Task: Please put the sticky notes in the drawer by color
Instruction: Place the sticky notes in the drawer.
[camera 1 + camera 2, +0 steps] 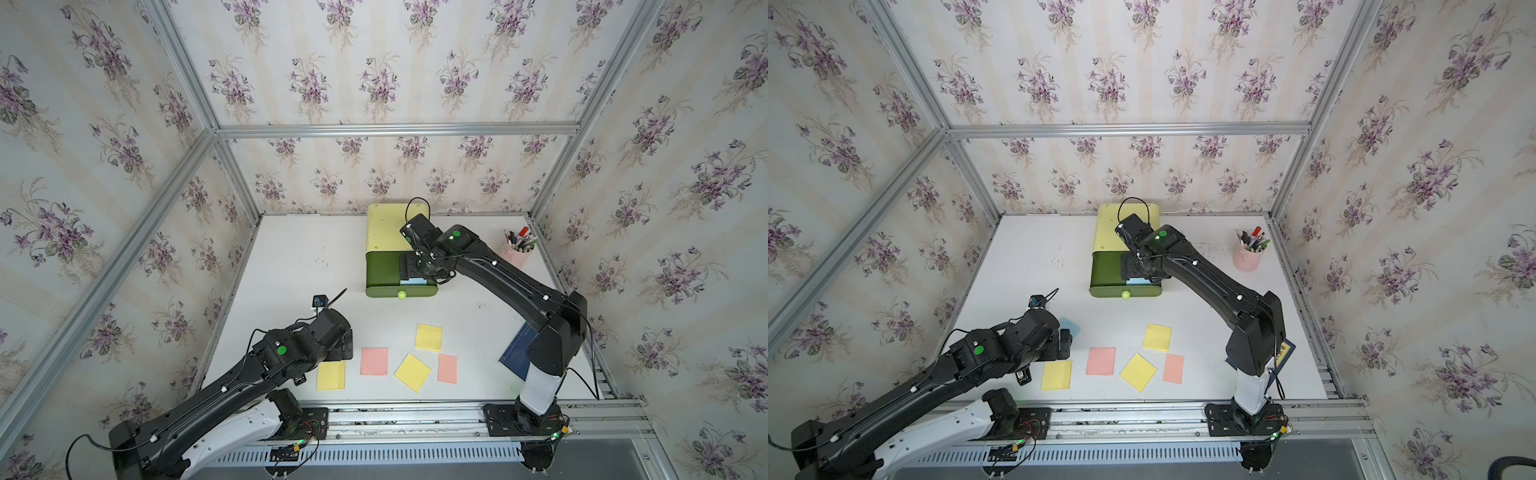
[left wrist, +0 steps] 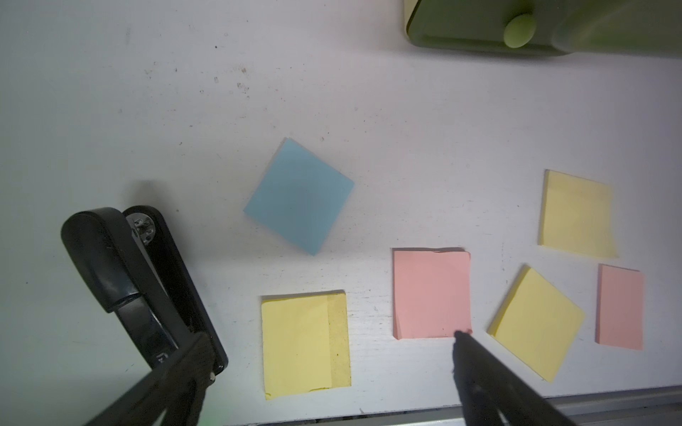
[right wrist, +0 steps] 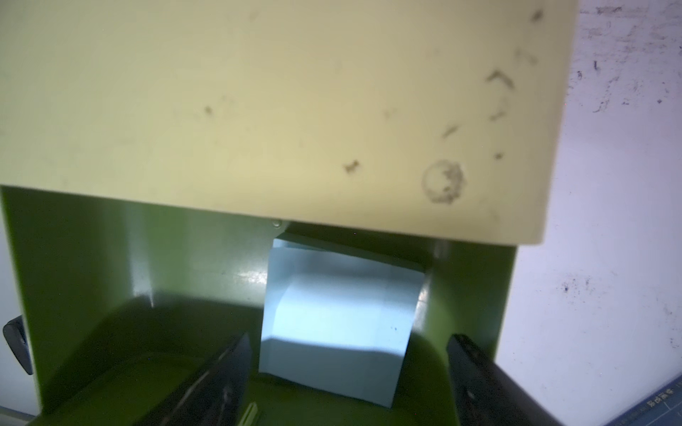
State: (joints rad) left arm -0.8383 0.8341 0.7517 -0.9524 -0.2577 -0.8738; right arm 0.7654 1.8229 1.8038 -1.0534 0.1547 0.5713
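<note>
Your right claw [image 3: 348, 343] is spread over the open drawer [image 1: 380, 270] at 12 o'clock on the bench [image 1: 291, 266]. One blue note [image 3: 343, 295] lies inside, between the fingers [image 3: 217, 372], touching neither. Your left claw [image 2: 332, 335] is spread wide at 7 o'clock, by the second blue note [image 2: 299, 195]. Three yellow notes [image 1: 429, 337] and two pink notes [image 1: 374, 361] lie near 6 o'clock.

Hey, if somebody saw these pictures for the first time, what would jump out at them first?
The right gripper hangs open over the pulled-out green drawer at the back of the table, a light blue sticky note lying inside. Near the front edge, yellow and pink sticky notes lie scattered on its white top, with the open left gripper hovering by them.
</note>
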